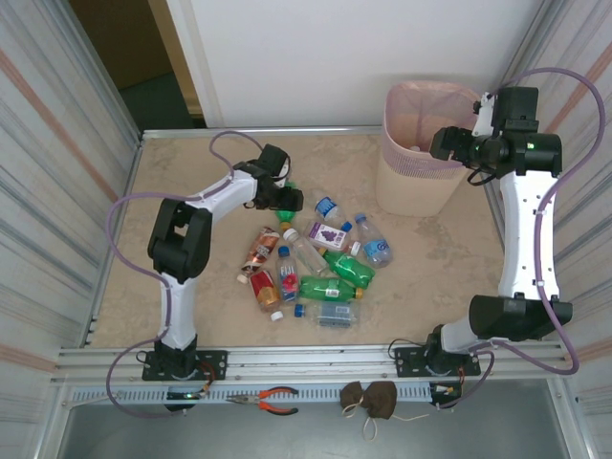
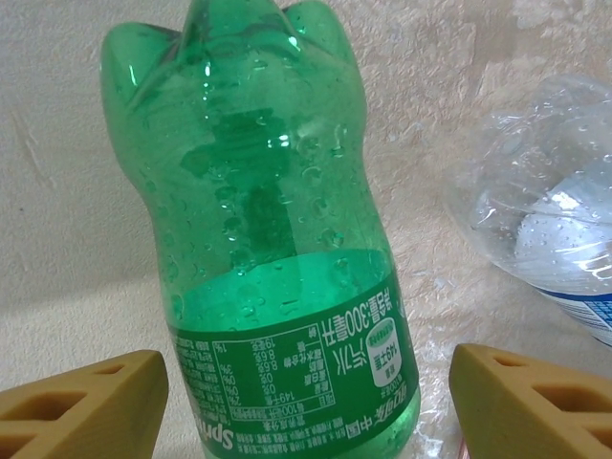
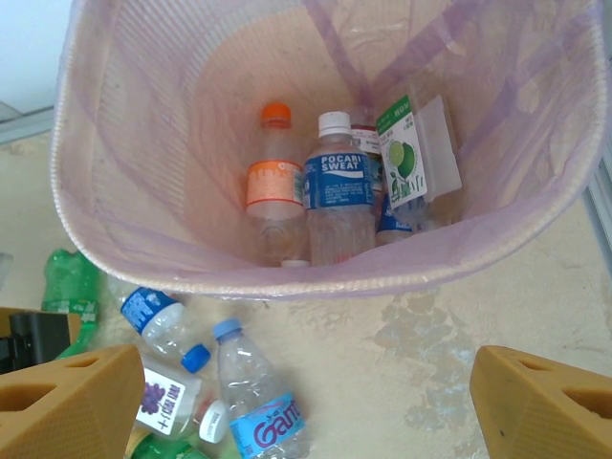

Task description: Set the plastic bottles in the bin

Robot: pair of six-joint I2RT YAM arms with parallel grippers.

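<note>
A heap of plastic bottles [image 1: 320,260] lies mid-table, clear and green ones with blue, red and purple labels. My left gripper [image 1: 287,199] is at the heap's far left, open. Its yellow fingers [image 2: 91,402] straddle a green Sprite bottle [image 2: 258,220] with a gap on each side. My right gripper [image 1: 448,143] hangs open and empty over the pale-pink bin [image 1: 411,184] at the back right. Looking down past the right gripper [image 3: 306,392], the bin's rim [image 3: 287,285] encloses an orange-capped bottle [image 3: 274,182], a Pocari Sweat bottle [image 3: 337,186] and a green-labelled pack [image 3: 406,153].
A crumpled clear bottle [image 2: 555,225] lies right of the green one. Clear blue-capped bottles [image 3: 253,402] lie on the table just in front of the bin. Pliers [image 1: 268,400] and a brown lump [image 1: 369,400] rest on the front rail. Corrugated walls close both sides.
</note>
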